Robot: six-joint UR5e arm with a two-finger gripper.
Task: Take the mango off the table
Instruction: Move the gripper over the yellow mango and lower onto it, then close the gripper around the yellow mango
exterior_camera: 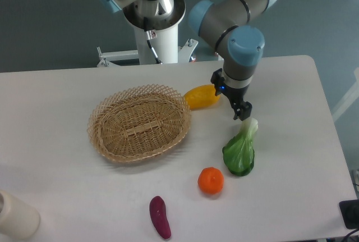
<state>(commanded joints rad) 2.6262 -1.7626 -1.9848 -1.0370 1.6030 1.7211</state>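
Note:
The mango, a glossy yellow-orange oblong fruit, lies on the white table just right of the wicker basket's rim. My gripper hangs above the table right beside the mango's right end, partly overlapping it in this view. Its two dark fingers are spread apart with nothing between them, so it is open. The arm's grey and blue wrist rises behind it toward the top of the frame.
A wicker basket sits left of the mango. A green bok choy lies below the gripper, a round orange left of it, and a purple eggplant near the front edge. A cream cylinder stands at the front left corner.

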